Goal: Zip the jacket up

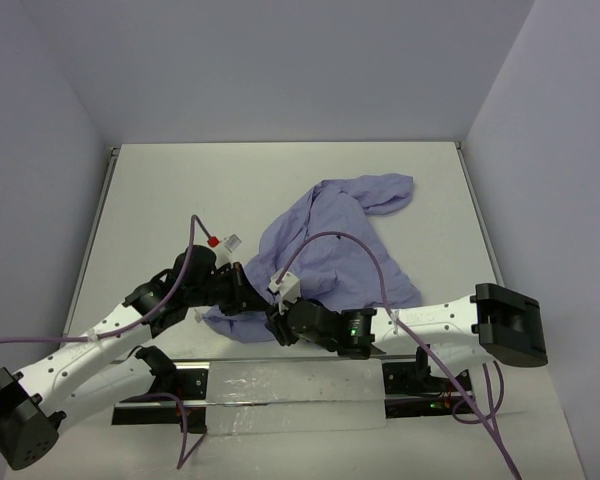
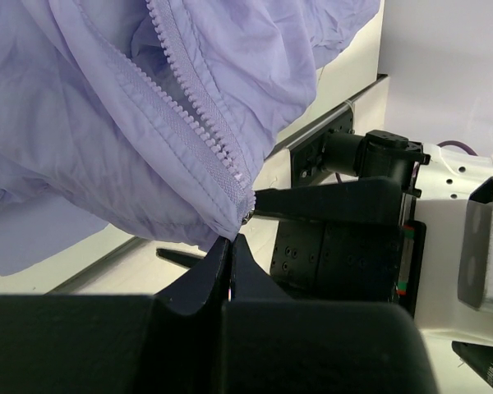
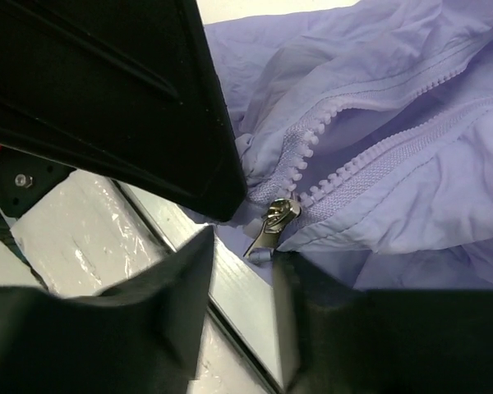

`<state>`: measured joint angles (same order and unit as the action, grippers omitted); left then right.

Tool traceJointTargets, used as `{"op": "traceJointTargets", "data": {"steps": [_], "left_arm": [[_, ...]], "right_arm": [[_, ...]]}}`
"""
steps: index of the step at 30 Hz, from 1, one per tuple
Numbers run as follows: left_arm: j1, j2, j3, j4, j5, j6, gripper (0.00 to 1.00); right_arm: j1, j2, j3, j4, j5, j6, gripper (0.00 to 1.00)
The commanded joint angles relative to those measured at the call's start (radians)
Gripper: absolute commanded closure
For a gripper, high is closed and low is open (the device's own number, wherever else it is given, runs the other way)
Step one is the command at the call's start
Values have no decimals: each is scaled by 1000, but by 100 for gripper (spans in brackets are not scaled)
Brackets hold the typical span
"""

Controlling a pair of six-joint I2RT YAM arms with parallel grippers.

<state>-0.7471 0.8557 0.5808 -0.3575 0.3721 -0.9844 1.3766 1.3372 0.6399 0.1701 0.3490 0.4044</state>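
Left gripper (image 2: 230,244) clamped on jacket (image 2: 90,164) hem at zipper (image 2: 189,107) base, likely anchoring it for tension. Right gripper (image 3: 242,253) narrowly open, straddling pull tab (image 3: 260,239), not yet gripping.

Top cam: high, behind arm bases (image 1: 20,415), looking down over whole tabletop (image 1: 160,200). Wrist cams: close-ups past own fingers (image 2: 218,267), roughly facing each other, sharing jacket (image 3: 411,74) zipper bottom (image 3: 283,213).

Bright, even, soft-shadowed light — near black foregrounds blur in wrist views.
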Motion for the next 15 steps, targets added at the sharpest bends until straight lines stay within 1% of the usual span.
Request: {"op": "traceJointTargets", "data": {"steps": [1,2,3,4,6,10,15], "left_arm": [[-3,-20,42,22,1,-5,100],[-3,-22,40,24,0,-3,100],[-3,-21,37,23,-1,-3,100],[-3,-21,35,23,-1,-2,100],[-3,-23,29,24,-5,-1,100],[-3,-33,22,34,-25,7,100],[-4,-34,13,28,-43,28,100]], "right_arm": [[-4,-3,47,22,40,-9,66],[-4,-10,44,23,44,-7,73],[-4,-23,35,24,51,-5,85],[-4,-34,31,24,55,-3,91],[-4,-66,26,8,65,3,99],[-4,-116,39,-58,50,26,100],[-4,-144,103,-206,-44,30,100]]}}
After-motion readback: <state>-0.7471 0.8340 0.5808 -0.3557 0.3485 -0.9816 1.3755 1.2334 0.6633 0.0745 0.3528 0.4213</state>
